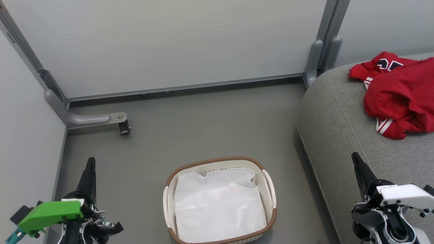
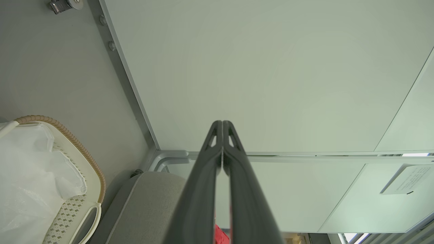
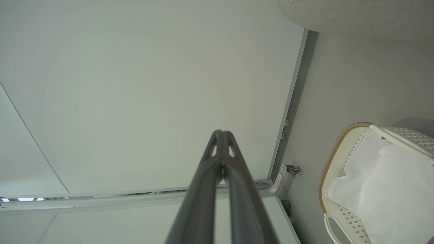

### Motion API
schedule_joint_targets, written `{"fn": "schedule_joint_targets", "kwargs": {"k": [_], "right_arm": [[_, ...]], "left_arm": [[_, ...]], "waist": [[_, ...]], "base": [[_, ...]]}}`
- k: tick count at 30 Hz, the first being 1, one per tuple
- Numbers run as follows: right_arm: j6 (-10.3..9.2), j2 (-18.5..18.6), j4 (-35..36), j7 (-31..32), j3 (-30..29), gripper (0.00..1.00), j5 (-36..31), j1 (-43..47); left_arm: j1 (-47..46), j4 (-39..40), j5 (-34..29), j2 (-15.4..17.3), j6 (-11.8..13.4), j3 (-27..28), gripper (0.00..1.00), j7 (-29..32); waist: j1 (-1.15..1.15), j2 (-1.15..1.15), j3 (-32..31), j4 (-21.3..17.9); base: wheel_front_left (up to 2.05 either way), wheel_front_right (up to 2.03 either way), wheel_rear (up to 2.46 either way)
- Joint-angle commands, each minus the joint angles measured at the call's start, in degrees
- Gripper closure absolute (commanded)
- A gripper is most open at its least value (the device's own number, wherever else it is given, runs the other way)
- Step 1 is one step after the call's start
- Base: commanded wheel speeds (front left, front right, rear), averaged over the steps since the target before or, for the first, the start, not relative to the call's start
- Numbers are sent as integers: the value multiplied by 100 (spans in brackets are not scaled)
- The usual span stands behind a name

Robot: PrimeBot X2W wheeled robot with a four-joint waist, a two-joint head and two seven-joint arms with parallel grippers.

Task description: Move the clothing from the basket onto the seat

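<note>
The clothing (image 1: 396, 98) lies on the seat (image 1: 339, 135); the basket (image 1: 217, 158) holds just its liner (image 1: 217, 206) (no red showing). Your left gripper (image 2: 222, 123) and right gripper (image 3: 222, 133) are pinched shut, empty; park them clear.

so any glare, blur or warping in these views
head view: even, soft light, sharp, white liner nearly washed out, faint shadow on the floor beside the seat; left wrist view: wide-angle stretch, left fingers soft near the lens; right wrist view: right fingers likewise
</note>
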State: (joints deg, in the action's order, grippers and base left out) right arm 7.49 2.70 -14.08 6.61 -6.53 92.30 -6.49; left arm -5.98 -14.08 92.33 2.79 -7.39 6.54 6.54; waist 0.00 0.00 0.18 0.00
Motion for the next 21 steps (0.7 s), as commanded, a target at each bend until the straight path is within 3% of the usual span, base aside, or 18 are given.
{"fn": "schedule_joint_targets", "kwargs": {"k": [1,21], "right_arm": [[0,35,20,4,-11,100,23,60],[0,35,20,4,-10,100,23,60]], "left_arm": [[-53,11,19,17,-25,7,100,16],[-53,11,19,17,-25,7,100,16]], "waist": [[0,0,0,0],[0,0,0,0]], "base": [[0,0,0],[0,0,0]]}}
